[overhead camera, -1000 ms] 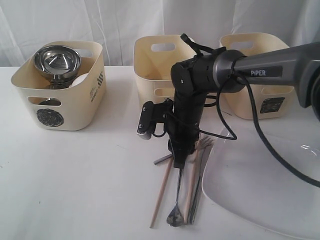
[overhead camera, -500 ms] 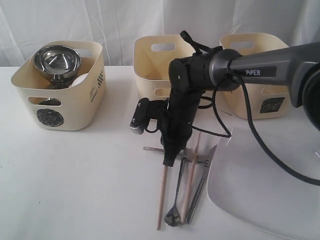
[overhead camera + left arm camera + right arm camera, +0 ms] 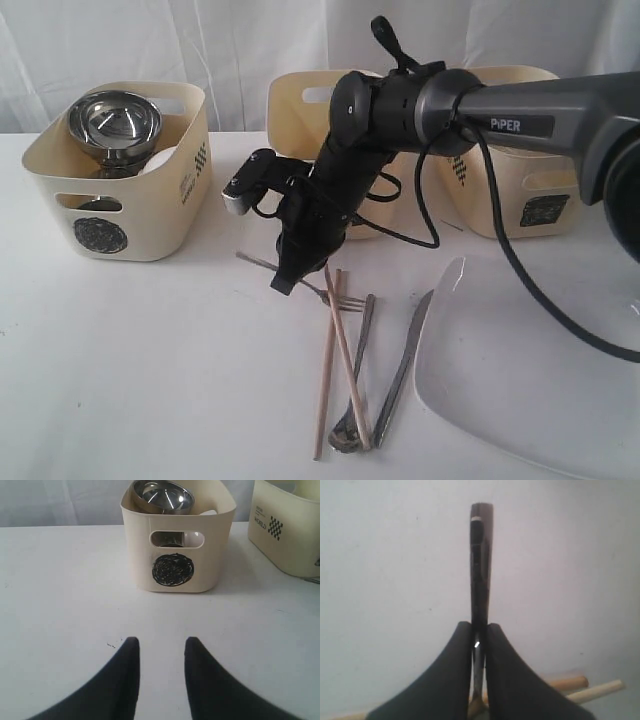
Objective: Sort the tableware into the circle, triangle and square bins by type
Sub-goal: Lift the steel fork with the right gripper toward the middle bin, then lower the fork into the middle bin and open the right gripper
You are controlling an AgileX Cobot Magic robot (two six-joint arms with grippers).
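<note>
A second ago the right claw (image 3: 284, 280) stood with its jaws apart over the cutlery heap. Now they have closed on the fork (image 3: 481, 560), and the arm has swung it leftward across the bench (image 3: 150, 380), away from the plate (image 3: 520, 400). The drag has knocked the chopsticks (image 3: 324, 400) into a cross; the spoon (image 3: 363, 335) and knife (image 3: 410, 345) lie just beside them.

The fork is a slim strip of dark steel with a small glint where it is gripped. The wrist view shows its handle pinched flat between the two black jaws and running straight out ahead of them. In the exterior view the handle end pokes out left of the claw and the tines trail right, by the tops of the chopsticks. Whether the tines have left the bench we cannot tell.

We judge the fork picked, with the carry to its bin still to do. The arm hides the middle bin's (image 3: 300, 105) mark, so we cannot tell if cutlery goes there. The circle bin (image 3: 150, 215) already holds a steel bowl (image 3: 113, 120). The left claw (image 3: 161, 647) hangs partly spread and empty over bare bench, facing that bin.
</note>
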